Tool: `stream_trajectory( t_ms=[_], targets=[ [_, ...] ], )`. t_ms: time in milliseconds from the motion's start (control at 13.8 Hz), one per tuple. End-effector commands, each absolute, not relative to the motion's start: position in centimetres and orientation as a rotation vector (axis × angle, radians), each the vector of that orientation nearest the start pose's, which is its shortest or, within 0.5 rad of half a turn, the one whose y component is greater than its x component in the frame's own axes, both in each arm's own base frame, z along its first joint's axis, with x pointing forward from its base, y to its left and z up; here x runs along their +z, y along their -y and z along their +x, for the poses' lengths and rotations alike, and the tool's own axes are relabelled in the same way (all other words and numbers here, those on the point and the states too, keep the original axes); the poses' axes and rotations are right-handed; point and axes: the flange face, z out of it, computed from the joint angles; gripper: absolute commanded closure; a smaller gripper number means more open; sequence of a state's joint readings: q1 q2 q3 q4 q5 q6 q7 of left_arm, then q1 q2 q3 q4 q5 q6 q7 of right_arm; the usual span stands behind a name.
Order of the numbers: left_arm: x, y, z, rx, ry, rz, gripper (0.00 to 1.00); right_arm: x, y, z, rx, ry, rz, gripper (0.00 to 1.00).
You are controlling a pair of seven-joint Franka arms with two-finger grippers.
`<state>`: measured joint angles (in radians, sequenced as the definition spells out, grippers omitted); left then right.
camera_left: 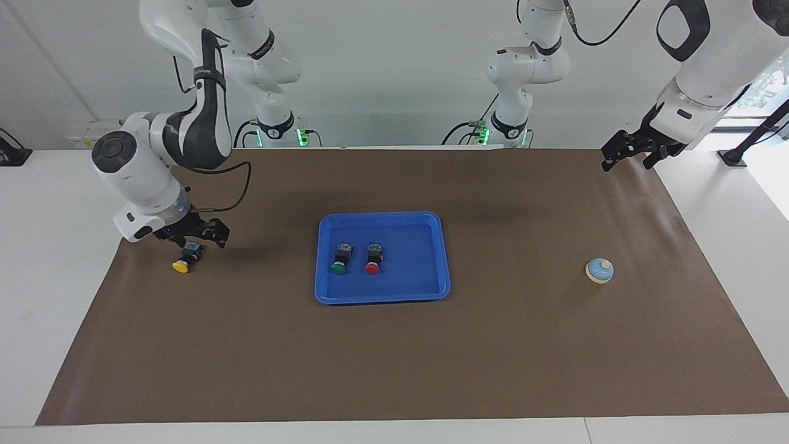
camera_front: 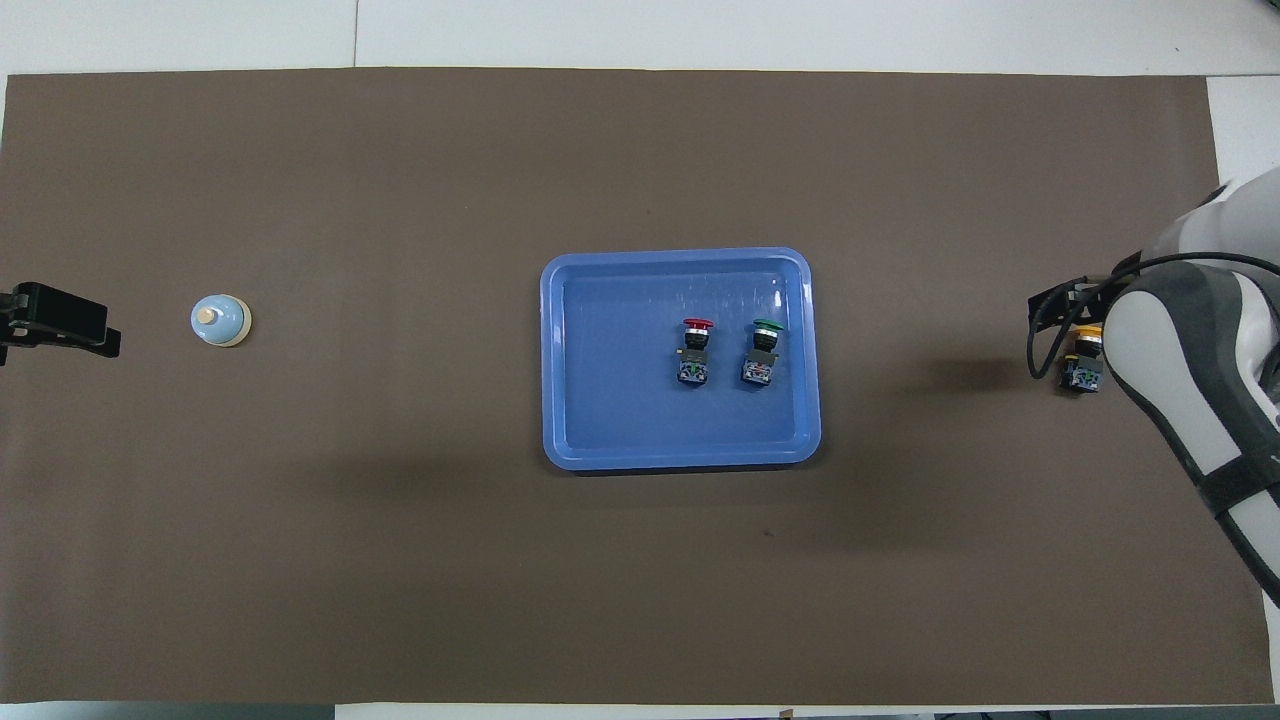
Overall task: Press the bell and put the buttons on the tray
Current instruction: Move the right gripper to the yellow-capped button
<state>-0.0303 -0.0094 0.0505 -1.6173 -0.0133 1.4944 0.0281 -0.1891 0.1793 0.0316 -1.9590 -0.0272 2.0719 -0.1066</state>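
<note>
The blue tray (camera_left: 382, 298) (camera_front: 680, 458) lies mid-mat. In it, side by side, lie the green button (camera_left: 339, 259) (camera_front: 762, 352) and the red button (camera_left: 372, 259) (camera_front: 695, 350). The yellow button (camera_left: 184, 259) (camera_front: 1083, 366) lies on the mat toward the right arm's end, its cap pointing away from the robots. My right gripper (camera_left: 192, 239) (camera_front: 1062, 303) hangs open just above its black body, holding nothing. The light-blue bell (camera_left: 599, 270) (camera_front: 220, 320) sits toward the left arm's end. My left gripper (camera_left: 635, 153) (camera_front: 60, 322) waits open and raised over the mat's edge there.
A brown mat (camera_left: 394, 364) covers most of the white table (camera_left: 55, 259). In the overhead view the right arm's forearm (camera_front: 1190, 380) partly covers the yellow button.
</note>
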Motion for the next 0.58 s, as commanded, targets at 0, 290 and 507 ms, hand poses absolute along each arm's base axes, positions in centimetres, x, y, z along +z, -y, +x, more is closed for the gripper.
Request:
stream_trajectory(
  t_ms=[0,290,507],
  targets=[
    [60.2,-1.2,54.1,0.179,0.0,-3.149,0.0,35.5,13.4,53.7,-0.018,-0.011,-3.174,0.0],
    [60.1,-1.2,54.1,0.181,0.0,-3.149,0.0,33.1,14.7,51.9,-0.11,-0.02,-3.185,0.0],
    [60.2,-1.1,54.1,0.179,-0.003,-3.149,0.0,31.3,14.6,51.2,-0.122,-0.023,-3.18,0.0]
  ],
)
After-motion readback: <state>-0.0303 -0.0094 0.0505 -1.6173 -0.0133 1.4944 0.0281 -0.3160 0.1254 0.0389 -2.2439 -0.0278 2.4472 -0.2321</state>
